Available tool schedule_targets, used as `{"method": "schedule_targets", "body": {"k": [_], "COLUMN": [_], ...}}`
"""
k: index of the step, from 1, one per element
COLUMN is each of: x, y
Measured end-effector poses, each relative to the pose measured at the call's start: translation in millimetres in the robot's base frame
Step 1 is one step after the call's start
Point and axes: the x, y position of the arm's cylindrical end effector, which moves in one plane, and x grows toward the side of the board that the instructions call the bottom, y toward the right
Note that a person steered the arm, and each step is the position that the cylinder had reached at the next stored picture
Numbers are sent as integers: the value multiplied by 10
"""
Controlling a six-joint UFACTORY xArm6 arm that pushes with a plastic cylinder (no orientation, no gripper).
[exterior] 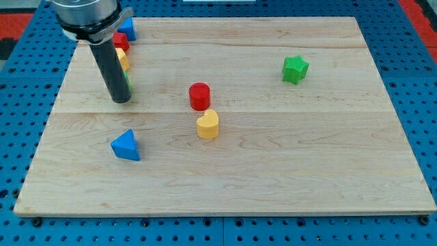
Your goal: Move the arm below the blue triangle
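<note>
The blue triangle (125,145) lies on the wooden board (273,164) at the lower left. My tip (121,101) is at the end of the dark rod, above the blue triangle in the view and apart from it. Behind the rod, partly hidden, stand a blue block (128,29), a red block (121,41), a yellow block (123,59) and a green block (128,83).
A red cylinder (199,96) stands near the board's middle with a yellow heart-shaped block (207,124) just below it. A green star (295,69) sits at the upper right. Blue pegboard (423,82) surrounds the board.
</note>
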Motion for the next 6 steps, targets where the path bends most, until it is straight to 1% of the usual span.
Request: {"method": "schedule_targets", "body": {"k": [1, 2, 3, 4, 5, 6], "x": [203, 752, 1496, 1629, 1613, 1710], "y": [517, 1125, 929, 637, 198, 394]}}
